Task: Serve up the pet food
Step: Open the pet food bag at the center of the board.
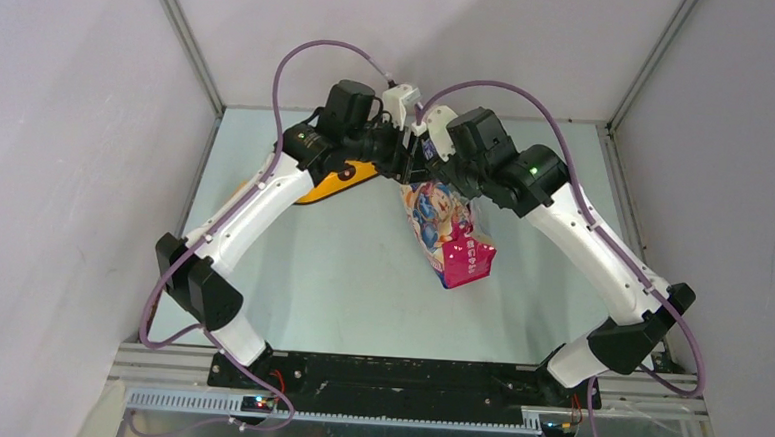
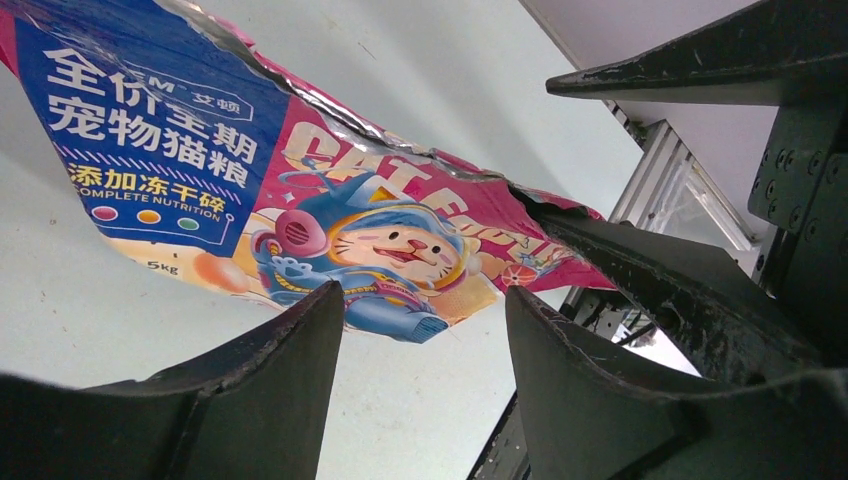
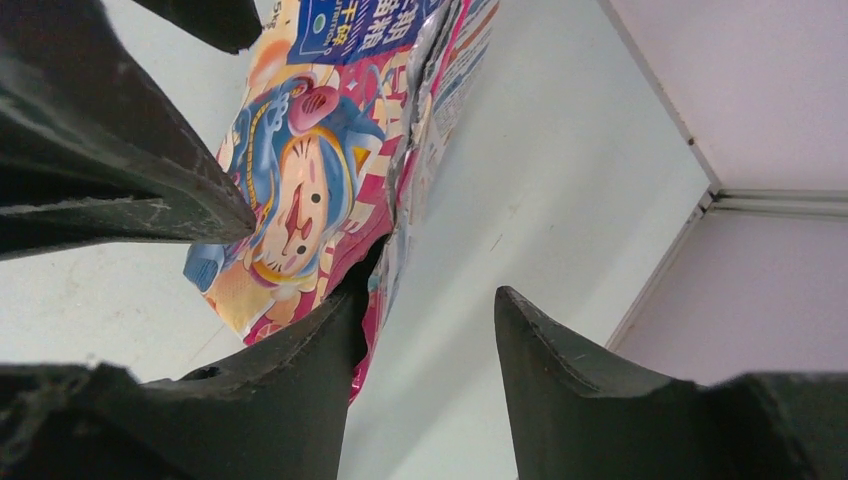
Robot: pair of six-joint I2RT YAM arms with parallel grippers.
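Left gripper (image 2: 422, 300) and right gripper (image 3: 430, 300) both spread, pinching nothing; clamp pouch (image 1: 443, 221) far edge squarely before tipping.

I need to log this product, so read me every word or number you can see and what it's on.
All on the pouch:
"全价全期宠物猫粮"
"添加冻干碎"
"COMPLETE NUTRITION"
"5kg"
"CAT FOO", with the end hidden
The small logo above the Chinese title and the side-panel print are too blurred to read.

A pale green-grey table (image 1: 340, 276) stands under even light, enclosed by plain whitish walls behind it (image 1: 423, 30), to its left (image 1: 56, 161) and right (image 1: 736, 177), with aluminium posts (image 1: 187, 43) at its rear corners.
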